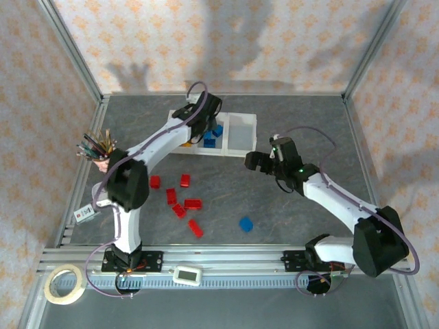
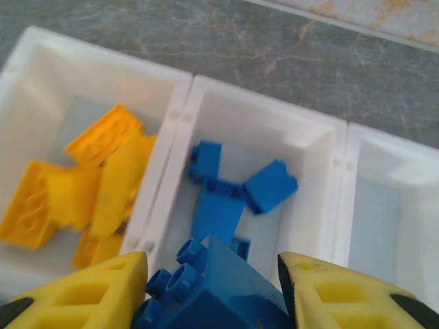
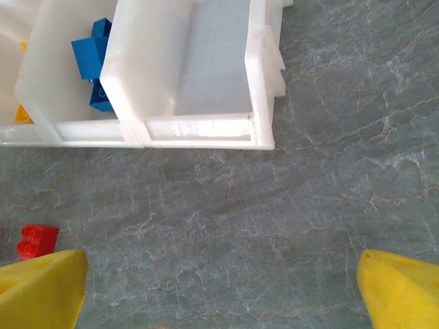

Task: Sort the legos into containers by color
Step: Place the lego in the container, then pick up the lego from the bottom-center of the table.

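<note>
We carry a blue lego (image 2: pixel 212 295), pinched in the left hand (image 2: pixel 212 277) right above the middle bin (image 2: pixel 322 147) of the containers, because that bin holds the other blue legos (image 2: pixel 271 185), while the yellow legos (image 2: pixel 103 178) lie in the left bin (image 2: pixel 41 75). The red legos (image 1: pixel 180 199) and one more blue lego (image 1: pixel 245 223) lie loose on the desk (image 1: pixel 309 123), so we judge the third bin (image 2: pixel 384 178) is meant for red. Our right hand (image 3: pixel 221 291) hangs spread wide, carrying nothing, over the desk just before that bin, out of the left arm's way.
</note>
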{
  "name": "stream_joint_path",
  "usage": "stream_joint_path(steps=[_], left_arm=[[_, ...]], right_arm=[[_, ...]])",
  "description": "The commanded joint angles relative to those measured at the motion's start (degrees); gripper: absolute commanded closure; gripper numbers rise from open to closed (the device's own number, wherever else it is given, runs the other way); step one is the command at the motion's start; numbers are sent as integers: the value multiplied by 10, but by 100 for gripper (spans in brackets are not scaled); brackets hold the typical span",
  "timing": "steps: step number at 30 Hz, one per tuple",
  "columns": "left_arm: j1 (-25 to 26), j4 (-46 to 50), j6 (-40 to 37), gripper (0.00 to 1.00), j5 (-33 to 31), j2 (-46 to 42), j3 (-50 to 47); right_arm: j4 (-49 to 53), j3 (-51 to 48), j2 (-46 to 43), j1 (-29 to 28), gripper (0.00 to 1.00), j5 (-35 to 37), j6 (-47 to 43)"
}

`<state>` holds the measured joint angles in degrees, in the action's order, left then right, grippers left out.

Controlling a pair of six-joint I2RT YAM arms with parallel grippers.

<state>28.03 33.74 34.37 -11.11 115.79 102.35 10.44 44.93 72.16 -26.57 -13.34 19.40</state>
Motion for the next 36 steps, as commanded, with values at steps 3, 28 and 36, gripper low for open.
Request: stream_joint_path(steps=[3, 28, 36], left_arm=[[-6, 37, -50, 54, -32, 108, 130], [9, -63, -54, 20, 111, -140, -96], [57, -131, -37, 4, 141, -339, -355]], right_arm=[[24, 45, 27, 2, 0, 32, -17], [155, 50, 6, -59, 0, 55, -24], [171, -5, -31, -115, 0, 66, 7]])
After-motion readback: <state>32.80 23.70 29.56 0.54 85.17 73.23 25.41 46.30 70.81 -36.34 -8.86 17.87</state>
